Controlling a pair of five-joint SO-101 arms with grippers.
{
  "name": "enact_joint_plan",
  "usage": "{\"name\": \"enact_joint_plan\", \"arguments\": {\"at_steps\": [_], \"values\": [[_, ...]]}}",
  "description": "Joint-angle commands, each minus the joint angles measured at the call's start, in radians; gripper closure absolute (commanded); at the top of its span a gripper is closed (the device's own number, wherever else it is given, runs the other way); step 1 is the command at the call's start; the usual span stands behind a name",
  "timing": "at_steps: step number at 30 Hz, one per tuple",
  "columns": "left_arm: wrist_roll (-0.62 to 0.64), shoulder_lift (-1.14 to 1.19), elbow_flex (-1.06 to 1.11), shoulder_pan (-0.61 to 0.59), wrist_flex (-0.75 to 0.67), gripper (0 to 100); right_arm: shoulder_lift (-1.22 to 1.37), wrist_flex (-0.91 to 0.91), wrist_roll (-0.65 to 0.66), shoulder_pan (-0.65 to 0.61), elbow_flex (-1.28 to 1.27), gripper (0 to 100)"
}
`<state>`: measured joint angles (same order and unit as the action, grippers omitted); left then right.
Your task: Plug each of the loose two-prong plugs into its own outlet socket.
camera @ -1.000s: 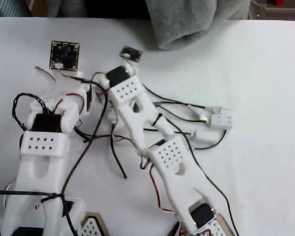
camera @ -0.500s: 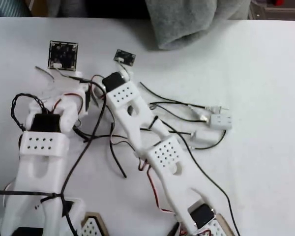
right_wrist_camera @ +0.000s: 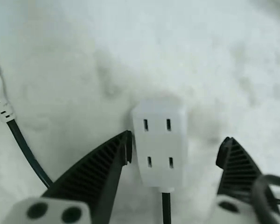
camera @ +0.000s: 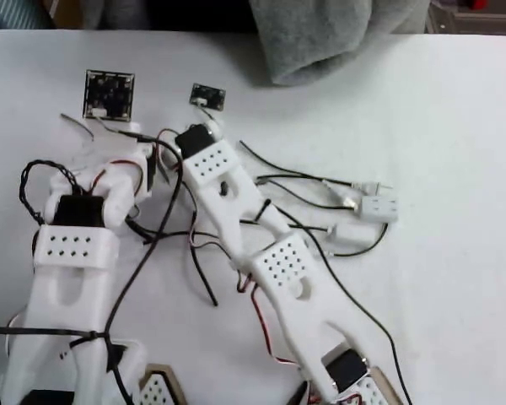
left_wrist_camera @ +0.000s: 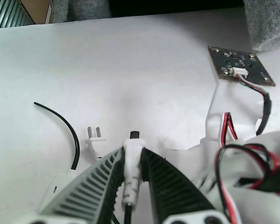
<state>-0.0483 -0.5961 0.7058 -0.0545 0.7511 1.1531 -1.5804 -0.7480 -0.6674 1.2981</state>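
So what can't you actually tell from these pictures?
Left wrist view: the prongs of the held plug; the left pincer covers most of it.
Right wrist view: the plug at the edge is cut off by the frame; the outlet block has a cord that leaves the picture.
High view: whether anything is plugged into the white block among the cables; too small.

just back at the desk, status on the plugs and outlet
Left pincer shut on a white plug. Right pincer open, straddling the outlet block, sockets empty. Second two-prong plug loose on the table, black wire beside it.
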Motion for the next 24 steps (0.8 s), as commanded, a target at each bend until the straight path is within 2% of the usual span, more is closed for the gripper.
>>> {"name": "enact_joint_plan", "arguments": {"at_steps": [1, 6, 20, 22, 24], "values": [[0.005, -0.030, -0.008, -0.002, -0.017, 98, -0.039, -0.008, 0.026, -0.018, 0.035, 69.8], [0.005, -0.030, -0.008, -0.004, -0.017, 98, -0.030, 0.015, 0.101, -0.047, 0.035, 69.8], [0.005, -0.030, -0.008, -0.004, -0.015, 98, 0.062, 0.041, 0.040, 0.012, 0.035, 70.6], [0.005, -0.030, -0.008, -0.004, -0.015, 98, 0.061, 0.039, 0.040, 0.025, 0.035, 75.9], [0.005, -0.030, -0.006, -0.004, -0.015, 98, 0.051, 0.039, 0.038, 0.050, 0.035, 85.2]]}}
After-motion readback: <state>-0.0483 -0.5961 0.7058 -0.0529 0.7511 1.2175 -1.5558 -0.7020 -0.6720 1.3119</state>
